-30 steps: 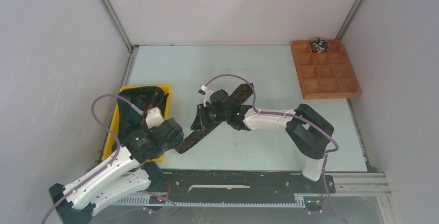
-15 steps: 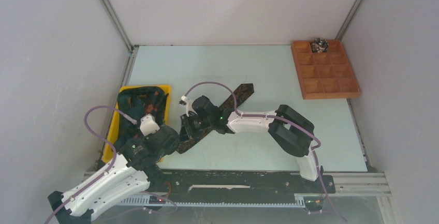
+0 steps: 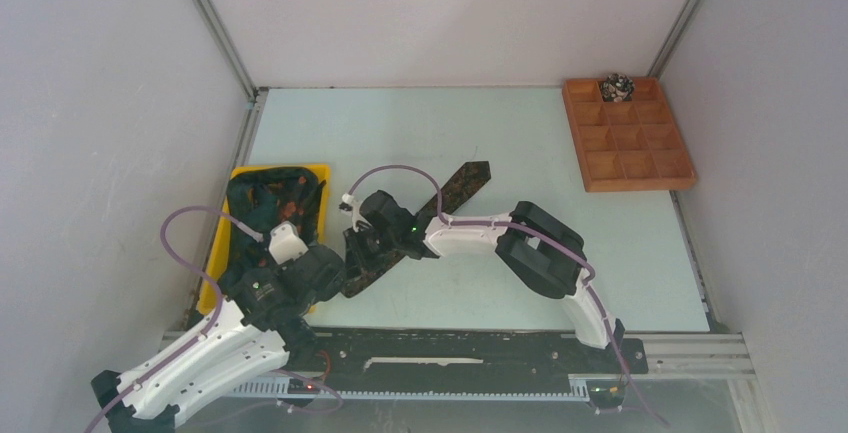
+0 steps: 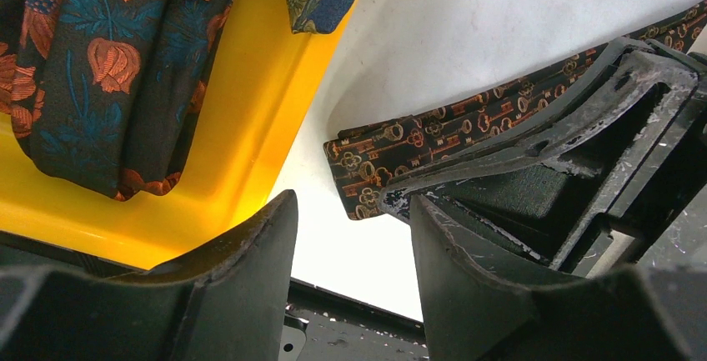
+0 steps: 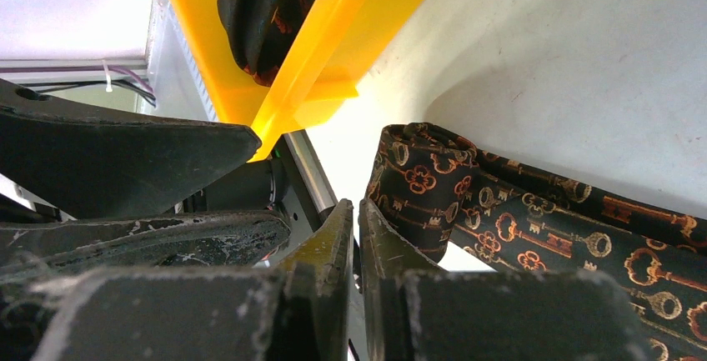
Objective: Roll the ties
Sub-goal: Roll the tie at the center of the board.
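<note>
The key-patterned tie [image 3: 458, 183] lies diagonally on the table [image 3: 400, 123], its near end folded over just beside the yellow bin [image 3: 322, 175]. Right gripper [image 5: 357, 208]: jaws nearly closed beside that fold, nothing visible between them. Left gripper [image 4: 352, 211]: jaws apart, empty.

No legible text, label, brand, number or sign in any view.
</note>
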Tool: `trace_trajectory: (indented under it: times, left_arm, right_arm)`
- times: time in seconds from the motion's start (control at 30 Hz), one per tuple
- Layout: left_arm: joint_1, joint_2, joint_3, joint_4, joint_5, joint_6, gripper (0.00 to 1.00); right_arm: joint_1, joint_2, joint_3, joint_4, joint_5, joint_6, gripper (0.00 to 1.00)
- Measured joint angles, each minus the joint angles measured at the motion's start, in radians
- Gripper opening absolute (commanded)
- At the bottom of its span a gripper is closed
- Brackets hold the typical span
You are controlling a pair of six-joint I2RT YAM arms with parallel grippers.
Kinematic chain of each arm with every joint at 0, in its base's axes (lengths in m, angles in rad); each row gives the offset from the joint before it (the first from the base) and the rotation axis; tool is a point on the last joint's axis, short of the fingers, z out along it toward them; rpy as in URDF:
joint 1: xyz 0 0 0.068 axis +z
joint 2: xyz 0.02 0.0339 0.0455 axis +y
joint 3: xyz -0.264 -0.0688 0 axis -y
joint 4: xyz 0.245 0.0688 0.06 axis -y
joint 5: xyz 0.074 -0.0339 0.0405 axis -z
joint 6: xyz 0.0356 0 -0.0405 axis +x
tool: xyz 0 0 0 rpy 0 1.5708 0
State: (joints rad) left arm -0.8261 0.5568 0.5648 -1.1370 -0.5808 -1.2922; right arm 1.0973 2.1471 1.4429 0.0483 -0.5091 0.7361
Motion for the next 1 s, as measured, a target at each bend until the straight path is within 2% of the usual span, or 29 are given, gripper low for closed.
trace_trajectory:
  times: [0.57,1.0]
  left_arm:
    - [-0.010,0.010,0.000,0.025,0.007,0.002,0.56]
    - [-0.010,0.006,0.000,0.027,0.008,0.002,0.55]
  right_arm:
    - [-0.019,0.000,-0.007,0.024,-0.031,-0.010,0.11]
    - [-0.030,0.005,-0.009,0.036,-0.033,-0.011,0.09]
